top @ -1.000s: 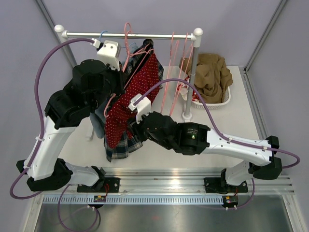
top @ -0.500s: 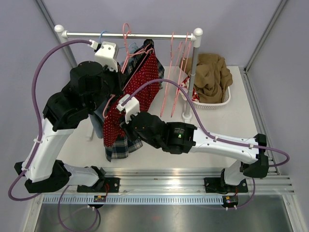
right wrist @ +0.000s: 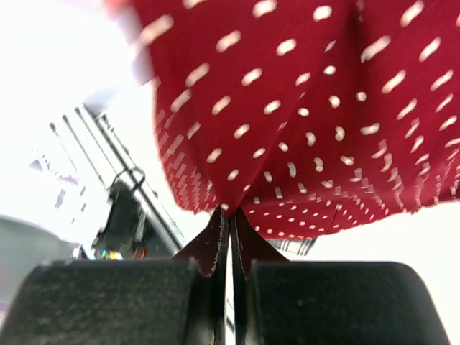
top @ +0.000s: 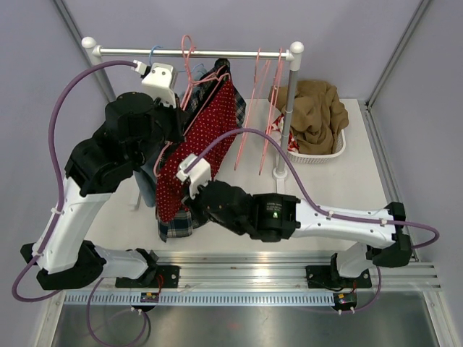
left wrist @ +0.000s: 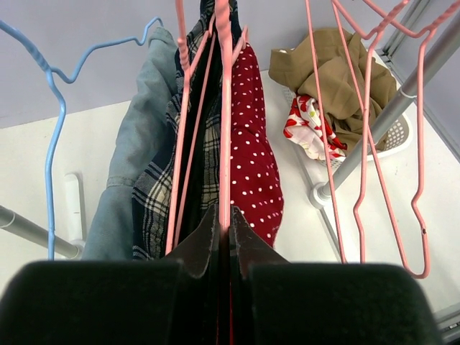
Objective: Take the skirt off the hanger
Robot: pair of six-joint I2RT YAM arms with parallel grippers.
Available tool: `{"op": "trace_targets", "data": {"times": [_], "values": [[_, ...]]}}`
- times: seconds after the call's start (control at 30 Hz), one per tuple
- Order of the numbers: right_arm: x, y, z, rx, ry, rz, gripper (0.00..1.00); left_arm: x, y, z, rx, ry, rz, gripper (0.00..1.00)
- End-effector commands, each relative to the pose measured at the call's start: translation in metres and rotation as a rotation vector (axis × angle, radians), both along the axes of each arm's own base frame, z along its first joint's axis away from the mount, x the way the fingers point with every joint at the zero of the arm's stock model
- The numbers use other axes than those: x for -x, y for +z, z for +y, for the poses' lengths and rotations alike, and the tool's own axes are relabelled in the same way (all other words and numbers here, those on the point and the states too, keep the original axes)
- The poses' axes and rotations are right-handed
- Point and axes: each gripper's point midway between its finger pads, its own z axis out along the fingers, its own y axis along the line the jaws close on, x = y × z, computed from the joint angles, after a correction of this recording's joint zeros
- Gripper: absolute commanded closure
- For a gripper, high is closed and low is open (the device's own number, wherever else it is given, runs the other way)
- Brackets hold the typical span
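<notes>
The red polka-dot skirt (top: 206, 134) hangs on a pink hanger (left wrist: 223, 108) on the rail. It also shows in the left wrist view (left wrist: 253, 158) and fills the right wrist view (right wrist: 302, 108). My left gripper (left wrist: 223, 215) is shut on the pink hanger's wire near its top. My right gripper (right wrist: 228, 215) is shut on the skirt's lower hem and sits low at the front of the rack (top: 189, 189). The skirt's fabric is stretched down toward the right gripper.
A plaid garment (top: 177, 220) and a denim garment (left wrist: 136, 165) hang beside the skirt. A blue hanger (left wrist: 50, 129) and empty pink hangers (top: 260, 108) hang on the rail (top: 195, 52). A white basket (top: 318, 148) with tan clothes stands at the back right, behind the rack post (top: 286, 116).
My right arm has moved left and toward the near edge, pulling the skirt's hem down and forward. The left arm has stayed on the hanger.
</notes>
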Motion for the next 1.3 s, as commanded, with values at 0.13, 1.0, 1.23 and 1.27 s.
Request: {"op": "trace_targets", "data": {"times": [0.13, 1.0, 1.23, 1.27], "values": [[0.081, 0.004, -0.037, 0.037, -0.013, -0.004, 1.00, -0.021, 0.038, 0.007, 0.046, 0.066, -0.130, 1.00], [0.184, -0.042, -0.070, 0.120, 0.028, -0.027, 1.00, -0.004, 0.165, 0.110, 0.061, 0.401, -0.476, 1.00], [0.183, -0.051, -0.069, 0.134, 0.011, -0.047, 1.00, 0.035, 0.191, 0.135, 0.197, 0.389, -0.565, 1.00], [0.181, -0.047, -0.069, 0.131, -0.001, -0.059, 1.00, 0.036, 0.183, 0.128, 0.182, 0.343, -0.537, 1.00]]}}
